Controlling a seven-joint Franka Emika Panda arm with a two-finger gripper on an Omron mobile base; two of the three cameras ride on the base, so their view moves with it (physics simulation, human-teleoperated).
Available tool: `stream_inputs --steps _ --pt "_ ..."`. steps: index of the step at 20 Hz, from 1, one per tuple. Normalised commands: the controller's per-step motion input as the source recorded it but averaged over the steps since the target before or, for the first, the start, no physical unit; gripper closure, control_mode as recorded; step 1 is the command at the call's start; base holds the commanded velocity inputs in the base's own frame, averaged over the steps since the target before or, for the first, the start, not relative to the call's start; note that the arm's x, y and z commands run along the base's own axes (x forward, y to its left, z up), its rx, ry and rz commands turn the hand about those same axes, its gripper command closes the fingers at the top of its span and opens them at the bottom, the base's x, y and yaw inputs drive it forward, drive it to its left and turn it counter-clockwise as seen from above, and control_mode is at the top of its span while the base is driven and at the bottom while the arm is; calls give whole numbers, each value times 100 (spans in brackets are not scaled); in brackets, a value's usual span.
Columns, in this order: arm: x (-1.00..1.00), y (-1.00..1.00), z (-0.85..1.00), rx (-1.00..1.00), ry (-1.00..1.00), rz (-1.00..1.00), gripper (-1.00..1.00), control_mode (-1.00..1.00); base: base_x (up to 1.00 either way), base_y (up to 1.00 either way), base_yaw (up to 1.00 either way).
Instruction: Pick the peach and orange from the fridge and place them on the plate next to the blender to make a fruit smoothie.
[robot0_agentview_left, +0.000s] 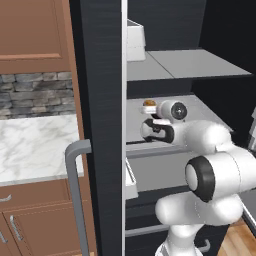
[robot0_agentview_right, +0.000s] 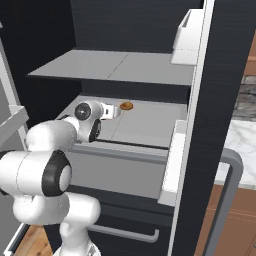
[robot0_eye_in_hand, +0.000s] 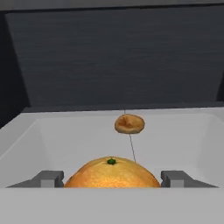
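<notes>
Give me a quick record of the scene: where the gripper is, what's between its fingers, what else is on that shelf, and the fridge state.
fridge: door open, arm reaching onto a middle shelf
gripper: low over the pale grey shelf, one finger on each side of a fruit
fruit: round, orange, small green stem spot on top, sitting between the fingertips
grip: fingers close against its sides; contact cannot be confirmed
flat brown-orange disc: farther back on the same shelf, apart from the fruit
</notes>
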Motion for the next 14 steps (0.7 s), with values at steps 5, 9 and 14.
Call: stream_inputs --steps 5,9,14 --pt "-100 0 100 0 5 -1 100 -100 0 0 0" --pt "-100 -4 100 0 16 0 100 -100 0 0 0" --pt "-100 -3 67 0 27 0 100 -100 0 0 0"
